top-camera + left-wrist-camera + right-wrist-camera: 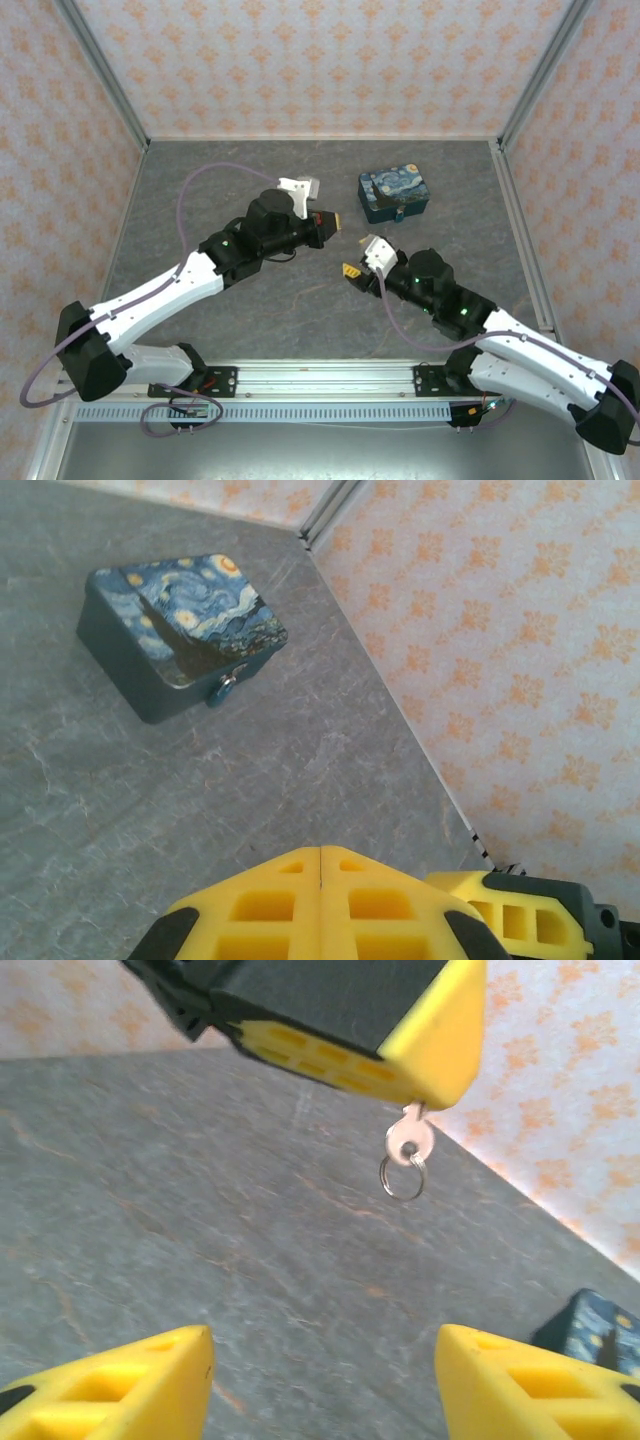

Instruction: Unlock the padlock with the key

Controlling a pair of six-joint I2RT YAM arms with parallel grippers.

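Top view: the left gripper (pixel 334 221) is closed at centre frame, and the right gripper (pixel 354 266) is spread and empty just below it.

Left wrist view: the padlock (pixel 222 686) is seen upper left, on the front wall of the tin (pixel 150 695).

Right wrist view: the key (pixel 409 1144) is pinched in the left fingertips at top centre. Bow and ring point downward, and the long axis is near vertical. As the blade is hidden in the pinch, a regrasp at the bow is judged needed.

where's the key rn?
Right wrist view, upper centre: the key hangs pinched in the left gripper's shut jaws, over the table, facing the open right gripper.
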